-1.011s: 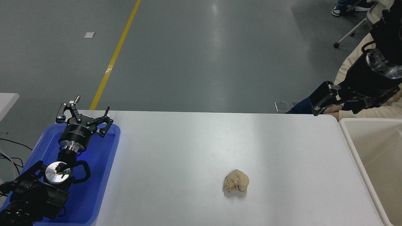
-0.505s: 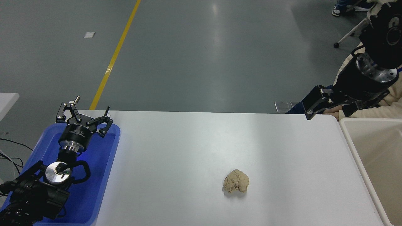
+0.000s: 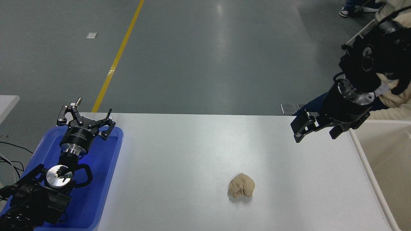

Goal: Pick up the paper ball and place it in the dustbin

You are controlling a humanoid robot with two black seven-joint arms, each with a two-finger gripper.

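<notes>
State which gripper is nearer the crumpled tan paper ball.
Right. The right gripper hangs open, up and right of the crumpled tan paper ball; the left gripper is parked far left over the blue plastic tray.

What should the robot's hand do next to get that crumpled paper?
Probably bring the right gripper toward the camera and leftward, down over the paper ball. The ball lies alone on the table, nothing holds it, and the gripper hangs open over the far right corner, near the dustbin.

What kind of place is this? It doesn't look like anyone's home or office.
Probably a factory-style hall or robot test lab. The floor is bare grey concrete with a painted yellow line, and a plain white table is laid out for practice with a paper ball and a dustbin.
</notes>
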